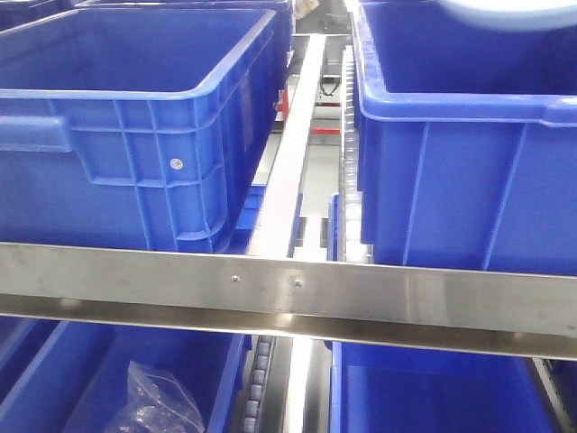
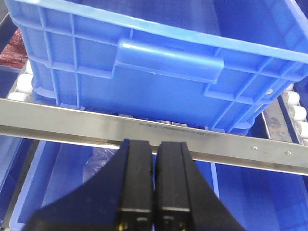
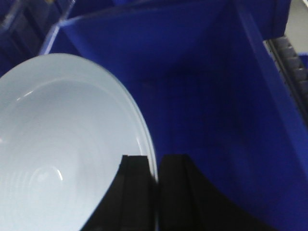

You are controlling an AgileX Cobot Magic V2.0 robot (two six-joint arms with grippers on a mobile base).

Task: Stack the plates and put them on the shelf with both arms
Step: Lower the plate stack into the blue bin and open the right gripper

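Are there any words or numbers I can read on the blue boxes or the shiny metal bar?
None can be read.
The metal bar carries a faint line of tiny print in the left wrist view, too small and blurred to read.
The blue boxes and the plate show no writing.

Two blue crates (image 1: 135, 126) (image 1: 469, 153) sit side by side on a steel shelf rail (image 1: 288, 293), above a crumpled plastic bag (image 1: 162, 401).
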